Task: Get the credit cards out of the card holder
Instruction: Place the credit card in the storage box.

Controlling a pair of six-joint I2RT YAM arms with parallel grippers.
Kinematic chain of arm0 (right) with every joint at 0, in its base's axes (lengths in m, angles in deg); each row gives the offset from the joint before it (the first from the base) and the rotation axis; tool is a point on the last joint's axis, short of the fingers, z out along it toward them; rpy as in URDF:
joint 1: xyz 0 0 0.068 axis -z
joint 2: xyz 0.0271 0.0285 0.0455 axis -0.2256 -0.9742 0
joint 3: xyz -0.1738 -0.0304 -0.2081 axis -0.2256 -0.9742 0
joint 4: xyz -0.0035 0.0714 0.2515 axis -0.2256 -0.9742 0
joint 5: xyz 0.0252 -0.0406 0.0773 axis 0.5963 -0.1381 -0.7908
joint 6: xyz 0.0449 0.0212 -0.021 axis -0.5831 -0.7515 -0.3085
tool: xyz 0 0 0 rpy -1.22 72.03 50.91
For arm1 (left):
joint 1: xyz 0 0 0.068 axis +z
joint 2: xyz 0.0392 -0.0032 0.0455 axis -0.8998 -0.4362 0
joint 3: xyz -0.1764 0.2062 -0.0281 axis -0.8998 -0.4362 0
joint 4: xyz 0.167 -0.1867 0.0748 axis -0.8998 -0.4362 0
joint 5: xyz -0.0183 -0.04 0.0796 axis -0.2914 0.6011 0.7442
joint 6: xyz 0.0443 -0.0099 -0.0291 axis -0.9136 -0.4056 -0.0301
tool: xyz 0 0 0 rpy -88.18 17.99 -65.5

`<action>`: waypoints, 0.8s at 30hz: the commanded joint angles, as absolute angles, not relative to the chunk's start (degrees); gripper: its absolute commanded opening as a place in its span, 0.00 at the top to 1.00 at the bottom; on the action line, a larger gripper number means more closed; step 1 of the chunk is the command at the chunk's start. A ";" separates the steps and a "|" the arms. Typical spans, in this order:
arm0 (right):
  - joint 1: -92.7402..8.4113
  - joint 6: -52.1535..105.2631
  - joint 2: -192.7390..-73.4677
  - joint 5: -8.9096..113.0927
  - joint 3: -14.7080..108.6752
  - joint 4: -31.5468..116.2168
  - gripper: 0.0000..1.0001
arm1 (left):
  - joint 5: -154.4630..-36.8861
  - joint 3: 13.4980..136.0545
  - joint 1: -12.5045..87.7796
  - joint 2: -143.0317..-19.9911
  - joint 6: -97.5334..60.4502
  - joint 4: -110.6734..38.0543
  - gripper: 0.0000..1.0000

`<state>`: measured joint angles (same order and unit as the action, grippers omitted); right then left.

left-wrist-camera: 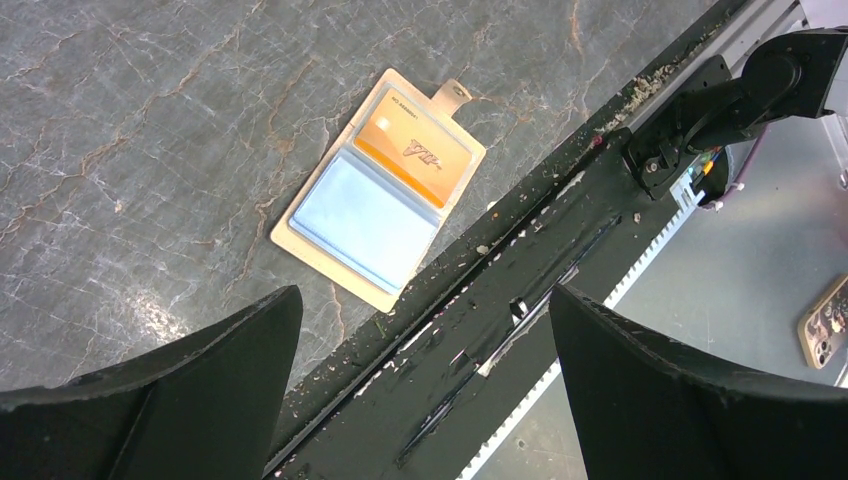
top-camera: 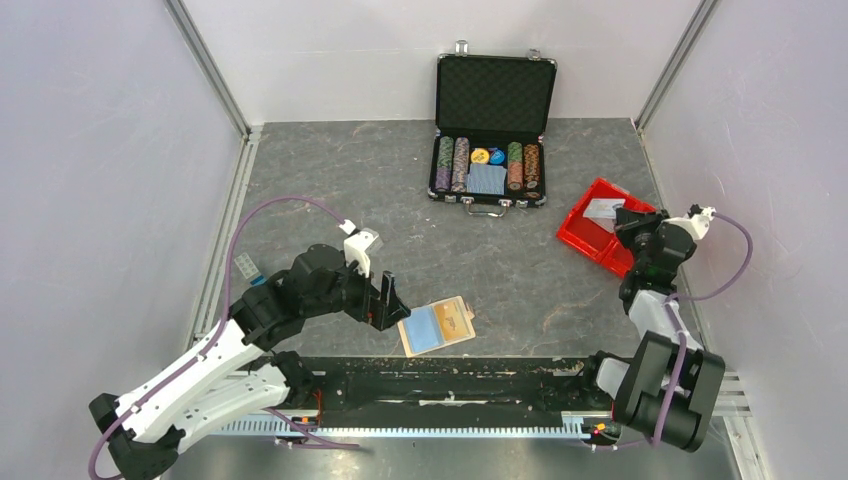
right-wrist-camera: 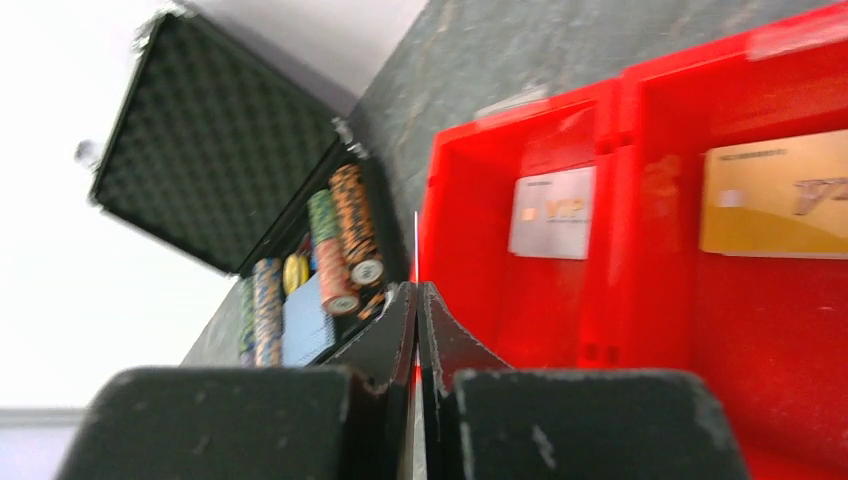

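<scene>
One card holder [top-camera: 437, 325] lies open and flat at 6 o'clock on the table [top-camera: 330, 180], near the front edge, with its snap tab [left-wrist-camera: 455, 92] sticking out. It holds one orange card [left-wrist-camera: 412, 155] under a clear sleeve. The other sleeve [left-wrist-camera: 360, 215] shows pale blue, and I cannot tell if anything is in it.

One red tray [top-camera: 578, 238] sits at 3 o'clock and has two compartments. Each holds one card lying flat: one silver card [right-wrist-camera: 550, 212] and one gold card [right-wrist-camera: 775, 195]. That makes three cards clearly visible.

One black chip case [top-camera: 495, 95] stands at 12 o'clock with its lid up, holding chip rows and one blue deck [top-camera: 487, 180].

The left gripper [top-camera: 390, 300] is at 9 o'clock of the card holder, just beside it and not touching. Its jaws are spread wide with nothing in them, and the wrist view shows the holder beyond the two fingers [left-wrist-camera: 200, 380].

The right gripper [right-wrist-camera: 417, 288] is over the tray's 3 o'clock side. Its jaws are pinched together on a thin pale strip [right-wrist-camera: 415, 250] seen edge-on. I cannot tell if it is a card.
</scene>
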<state>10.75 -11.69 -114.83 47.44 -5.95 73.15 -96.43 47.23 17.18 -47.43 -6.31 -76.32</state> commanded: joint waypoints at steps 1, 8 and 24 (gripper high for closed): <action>10.96 -13.02 -119.17 57.72 -4.56 80.80 1.00 | -96.00 47.39 17.29 -47.19 -9.53 -76.16 0.00; 10.83 -13.84 -128.06 61.91 -3.56 87.41 1.00 | -95.62 47.12 17.29 -45.35 -9.20 -76.21 0.00; 4.93 -14.53 -140.61 68.25 1.56 92.47 1.00 | -95.37 46.93 17.30 -43.56 -9.12 -76.14 0.00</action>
<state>6.03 -14.57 -139.22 64.62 -1.12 89.26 -96.41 47.21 17.18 -44.54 -6.31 -76.50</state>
